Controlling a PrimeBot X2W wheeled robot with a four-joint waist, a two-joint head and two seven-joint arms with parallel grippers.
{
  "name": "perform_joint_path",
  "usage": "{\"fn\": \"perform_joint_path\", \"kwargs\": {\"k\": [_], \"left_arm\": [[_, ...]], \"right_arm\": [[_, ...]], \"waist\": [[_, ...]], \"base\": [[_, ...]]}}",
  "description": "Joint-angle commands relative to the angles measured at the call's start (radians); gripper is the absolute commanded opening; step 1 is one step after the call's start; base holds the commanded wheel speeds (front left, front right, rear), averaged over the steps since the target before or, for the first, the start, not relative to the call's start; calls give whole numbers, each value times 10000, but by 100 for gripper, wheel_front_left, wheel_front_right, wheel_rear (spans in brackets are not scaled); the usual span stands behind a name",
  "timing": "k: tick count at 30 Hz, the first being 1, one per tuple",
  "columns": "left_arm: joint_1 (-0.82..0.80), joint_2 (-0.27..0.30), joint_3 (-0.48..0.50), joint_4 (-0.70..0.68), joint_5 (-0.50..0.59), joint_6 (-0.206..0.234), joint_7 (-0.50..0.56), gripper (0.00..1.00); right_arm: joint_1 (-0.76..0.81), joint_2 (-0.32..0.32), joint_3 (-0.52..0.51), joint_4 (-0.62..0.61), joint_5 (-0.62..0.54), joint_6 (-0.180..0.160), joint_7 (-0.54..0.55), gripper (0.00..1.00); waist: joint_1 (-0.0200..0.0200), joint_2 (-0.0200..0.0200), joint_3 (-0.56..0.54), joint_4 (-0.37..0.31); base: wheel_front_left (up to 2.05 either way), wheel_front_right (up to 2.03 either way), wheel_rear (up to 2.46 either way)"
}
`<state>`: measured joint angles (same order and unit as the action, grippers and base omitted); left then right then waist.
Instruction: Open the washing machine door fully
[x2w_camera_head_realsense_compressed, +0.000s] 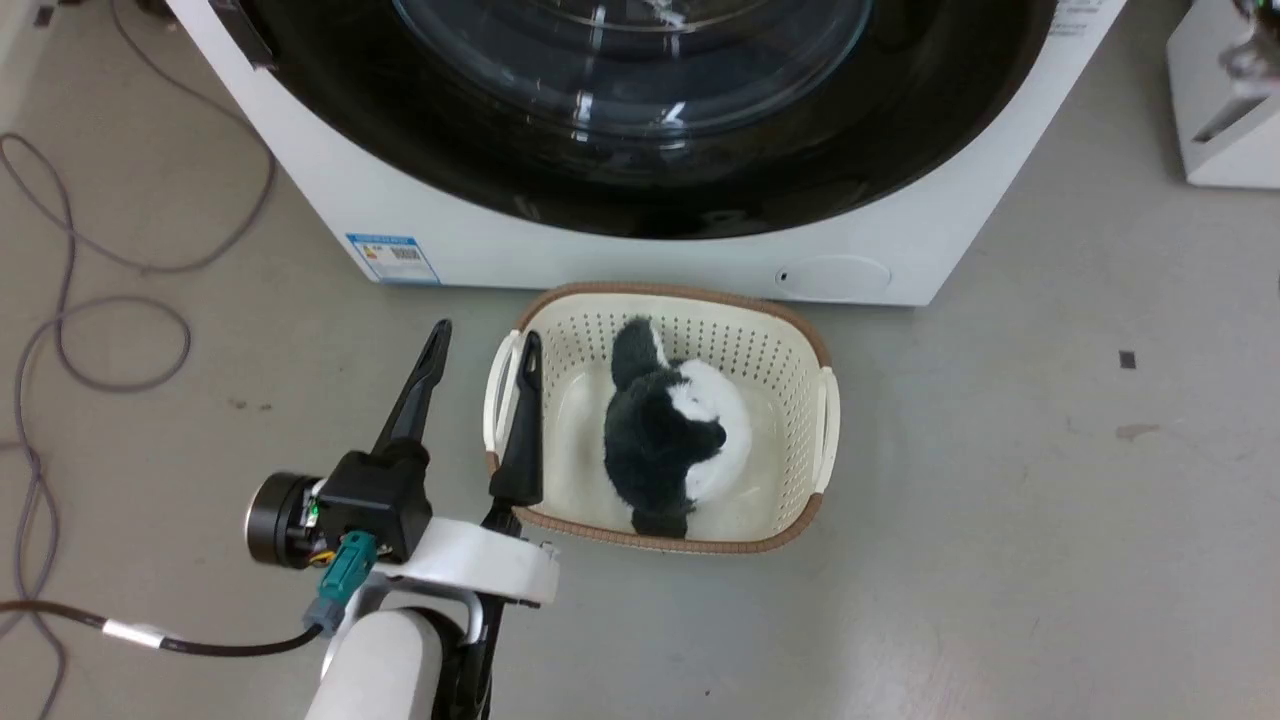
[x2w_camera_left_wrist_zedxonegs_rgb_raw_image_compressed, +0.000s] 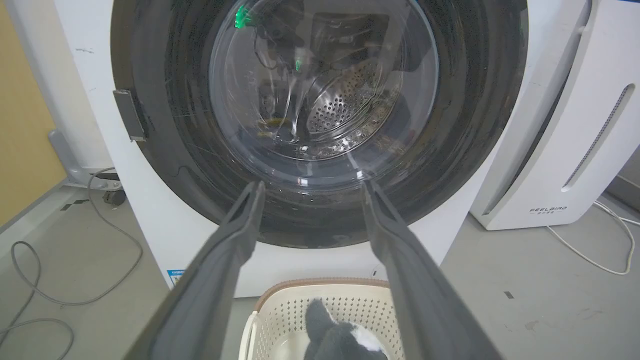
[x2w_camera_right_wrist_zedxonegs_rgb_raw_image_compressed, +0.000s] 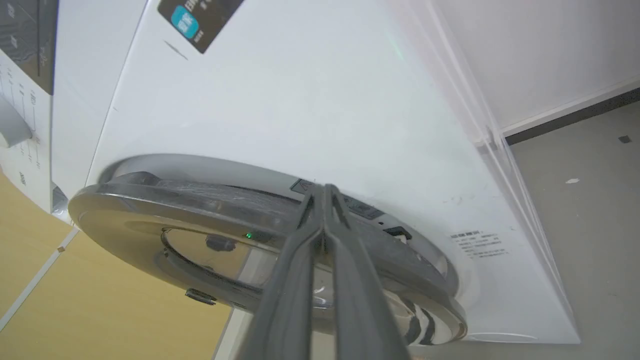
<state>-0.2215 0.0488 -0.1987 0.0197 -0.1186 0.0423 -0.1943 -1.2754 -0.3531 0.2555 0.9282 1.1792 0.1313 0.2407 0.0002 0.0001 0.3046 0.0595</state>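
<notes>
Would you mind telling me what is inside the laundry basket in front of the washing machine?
A black-and-white plush toy lies in the basket, on its pale floor. Whatever might lie beneath the toy is covered by it.

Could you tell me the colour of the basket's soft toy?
The soft toy is black and white, clearest in head view.

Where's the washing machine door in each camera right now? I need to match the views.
Head view: washing machine door spans the top, cut by the edge.
Left wrist view: fills the upper middle, behind the open left gripper.
Right wrist view: edge-on, lower left to centre, shut right gripper by its rim.
Shared landmark: the washer's white front.
</notes>
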Motion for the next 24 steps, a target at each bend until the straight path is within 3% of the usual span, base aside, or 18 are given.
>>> {"fn": "perform_joint_path", "kwargs": {"k": [1,24], "left_arm": [[-202,13,-69,-38,-80,62,-89,100],[-952,14,-646,2,-590,333,-570,100]], "right_arm": [[-450,-62,144,249,265,-3,145,0],[-3738,342,2573,2458,1587,-5,2501,0]], "waist": [[-2,-1,120,45],[-2,-1,1204,328]], "base": [[0,0,0],[0,0,0]]}}
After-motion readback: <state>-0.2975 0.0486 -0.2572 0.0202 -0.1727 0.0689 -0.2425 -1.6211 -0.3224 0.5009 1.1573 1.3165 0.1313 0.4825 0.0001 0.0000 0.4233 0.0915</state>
